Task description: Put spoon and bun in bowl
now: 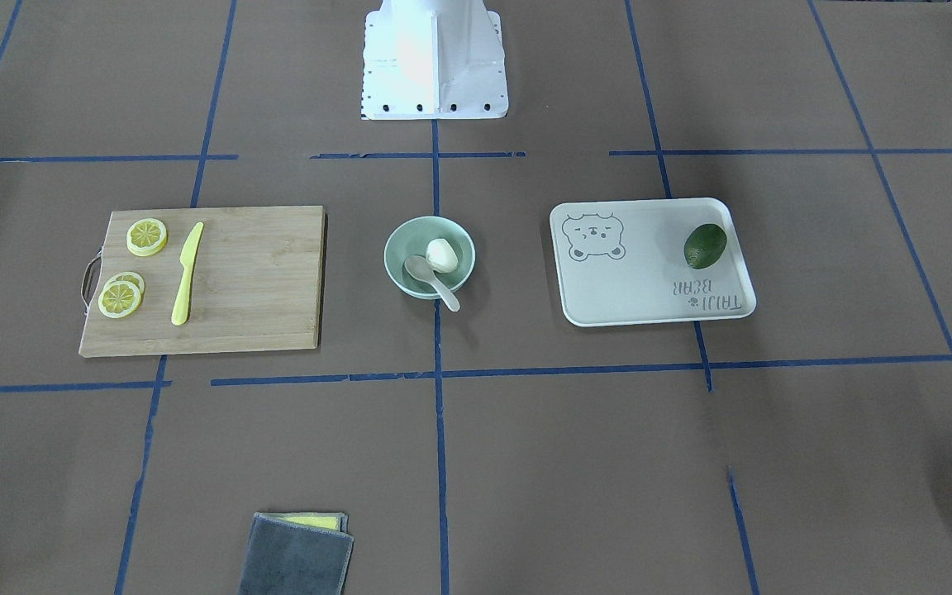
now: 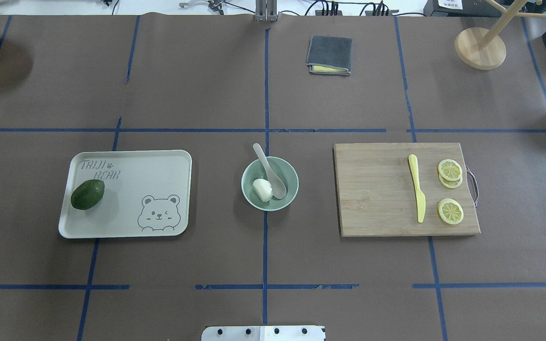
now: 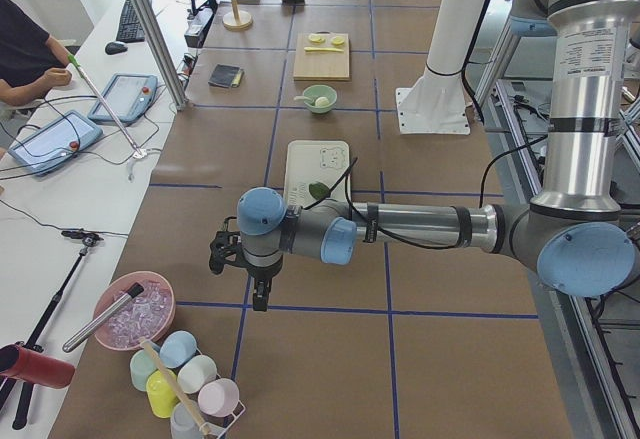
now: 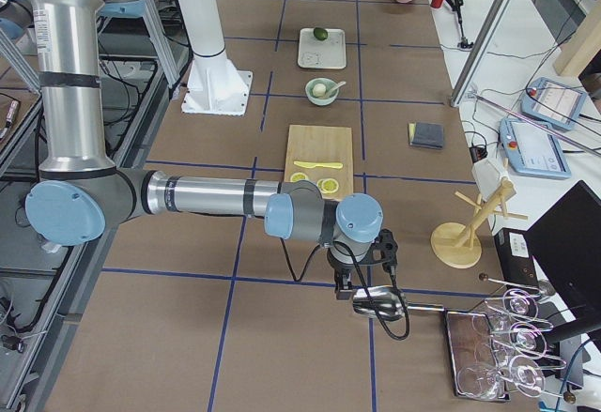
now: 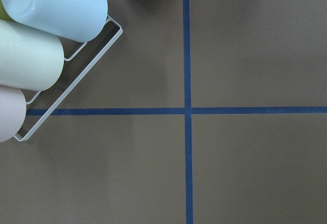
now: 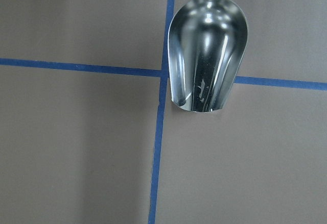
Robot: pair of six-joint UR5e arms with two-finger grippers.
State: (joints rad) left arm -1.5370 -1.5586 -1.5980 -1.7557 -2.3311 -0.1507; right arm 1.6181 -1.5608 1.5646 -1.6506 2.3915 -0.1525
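Your left pincer [image 3: 256,297] hangs over the table beside the cups [image 3: 195,369]. Your right pincer [image 4: 346,285] hangs above a metal scoop [image 6: 207,55]. You cannot tell how open either is, but both hold nothing. Farther off, bun [image 2: 262,188] and spoon [image 2: 269,171] lie in the bowl [image 2: 292,177]. The task looks done, so just keep clear.

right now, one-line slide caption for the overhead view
Bun and spoon rest in the mint bowl, between the bear tray and the cutting board.

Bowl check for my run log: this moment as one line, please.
bowl: holds bun and spoon | spoon handle: over rim | left tool: table end, how open unclear | right tool: opposite end, how open unclear
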